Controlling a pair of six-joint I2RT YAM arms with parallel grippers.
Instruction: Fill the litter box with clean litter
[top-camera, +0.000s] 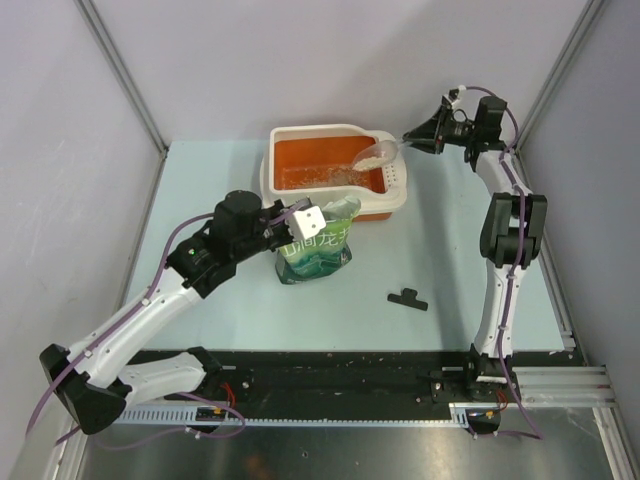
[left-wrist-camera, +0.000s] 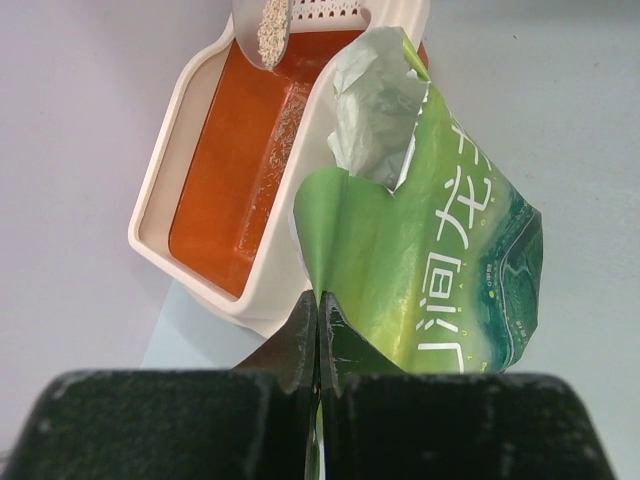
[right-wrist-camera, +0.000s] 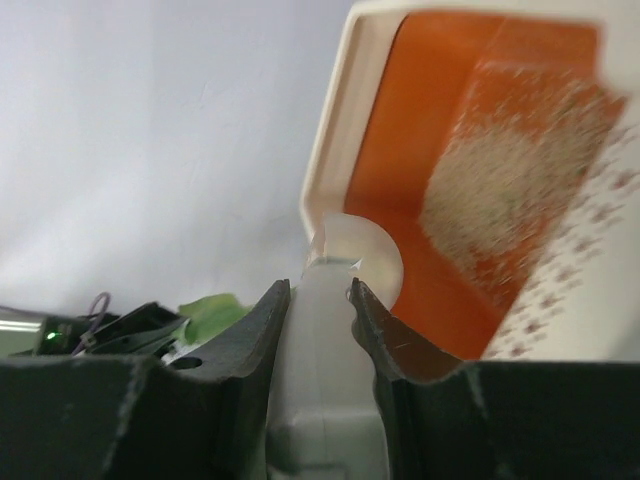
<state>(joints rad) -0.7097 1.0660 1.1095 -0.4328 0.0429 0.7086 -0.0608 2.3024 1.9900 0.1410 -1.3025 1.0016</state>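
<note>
Looking down from the top camera, I see the litter box (top-camera: 268, 172) at the far middle of the table (top-camera: 200, 190). The right gripper (top-camera: 410, 137) hangs just past the box's perforated end, clenched on the handle of a translucent scoop (top-camera: 378, 153) that reaches in over the rim and tips down toward the orange floor. Clean litter (top-camera: 320, 178) lies in a pale patch on that floor below the scoop's mouth. My right wrist view shows it blurred, and the left wrist view shows some granules in the scoop itself. The green pouch (top-camera: 315, 245) stands upright against the box's near wall, its torn top open. The left gripper (top-camera: 300, 222) is on the side of the pouch away from the scoop, pinched tight on its edge. A small black part (top-camera: 407, 298) lies well nearer to me than the box.
</note>
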